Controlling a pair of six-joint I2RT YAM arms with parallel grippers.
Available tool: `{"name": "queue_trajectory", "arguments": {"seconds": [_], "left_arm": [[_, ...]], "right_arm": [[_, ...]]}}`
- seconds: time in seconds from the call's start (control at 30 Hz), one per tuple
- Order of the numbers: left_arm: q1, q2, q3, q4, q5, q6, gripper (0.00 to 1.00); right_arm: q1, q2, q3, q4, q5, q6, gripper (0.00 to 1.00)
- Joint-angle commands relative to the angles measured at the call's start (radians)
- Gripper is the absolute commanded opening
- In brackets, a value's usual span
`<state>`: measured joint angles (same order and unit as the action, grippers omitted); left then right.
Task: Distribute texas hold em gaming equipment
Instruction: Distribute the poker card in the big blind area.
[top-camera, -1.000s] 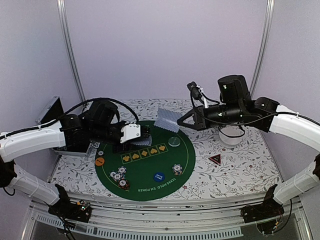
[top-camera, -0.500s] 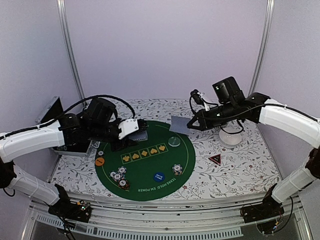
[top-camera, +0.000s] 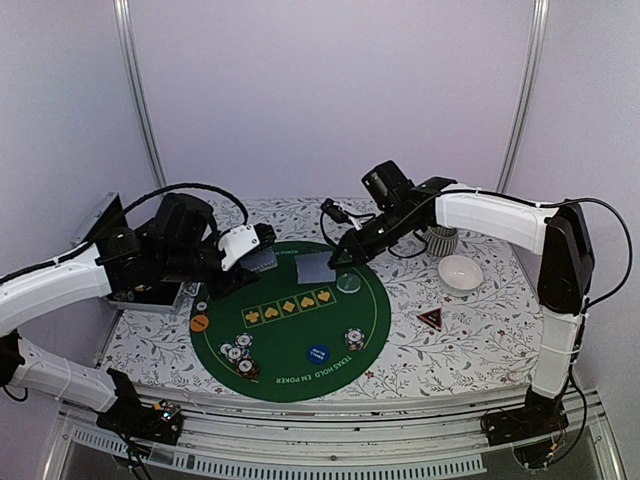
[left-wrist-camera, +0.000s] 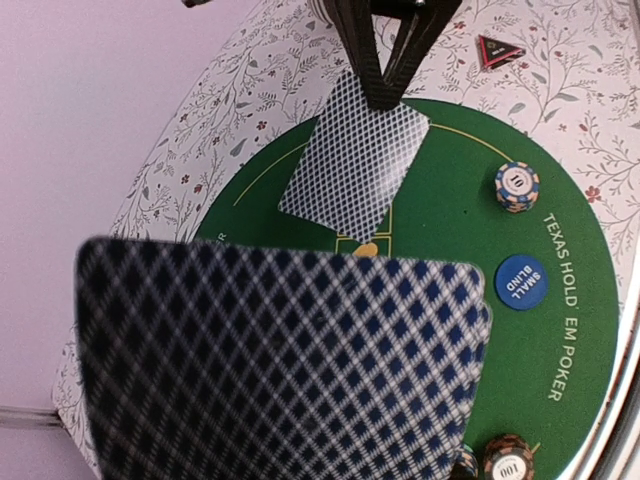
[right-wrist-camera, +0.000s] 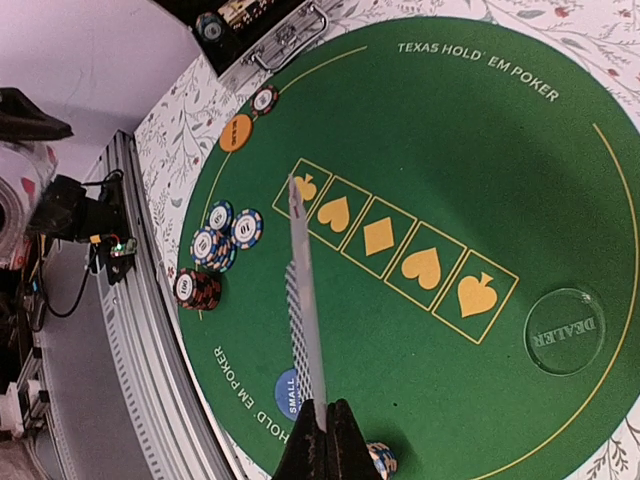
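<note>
- Top external view: nearest me, striped chips and the blue button lay on the green mat covering the counter.
- My left tool was clamped on a grey-blue-backed deck of cards, raised over the mat's left edge.
- My right tool was pinched tight on a single card, hanging above the mat's far side.
- Farthest right sat the white bowl.

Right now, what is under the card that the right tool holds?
Only green mat, at its far side by the printed suit boxes. The card, pinched by the right tool, covers the patch straight below it; whether it touches the mat is unclear.
</note>
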<state>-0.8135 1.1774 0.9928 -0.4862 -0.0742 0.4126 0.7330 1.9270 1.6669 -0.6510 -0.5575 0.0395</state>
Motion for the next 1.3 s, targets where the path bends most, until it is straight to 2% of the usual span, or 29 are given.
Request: {"name": "queue_trajectory", "arguments": {"seconds": [0.0,0.27,0.83,1.0,1.27], "left_arm": [[0.018,-0.031,-0.015,-0.003,-0.009,-0.029,0.41],[0.028,-0.031,-0.011,-0.002,0.008,-0.005,0.41],[0.054,-0.055,-0.034,-0.006,0.019,-0.001,0.41],[0.057,-0.054,-0.033,-0.006,0.011,0.000,0.41],[0.074,-0.065,-0.020,-0.022,-0.018,-0.003,0.41]], "right_arm": [[0.021,0.049,0.045,-0.082,-0.085,-0.103,0.02],[0.081,0.040,-0.022,-0.065,-0.126,-0.115,0.02],[0.139,0.122,0.020,-0.004,-0.159,-0.046,0.02],[0.148,0.188,0.040,0.156,-0.169,0.098,0.02],[0.166,0.407,0.217,0.425,-0.171,0.399,0.02]]}}
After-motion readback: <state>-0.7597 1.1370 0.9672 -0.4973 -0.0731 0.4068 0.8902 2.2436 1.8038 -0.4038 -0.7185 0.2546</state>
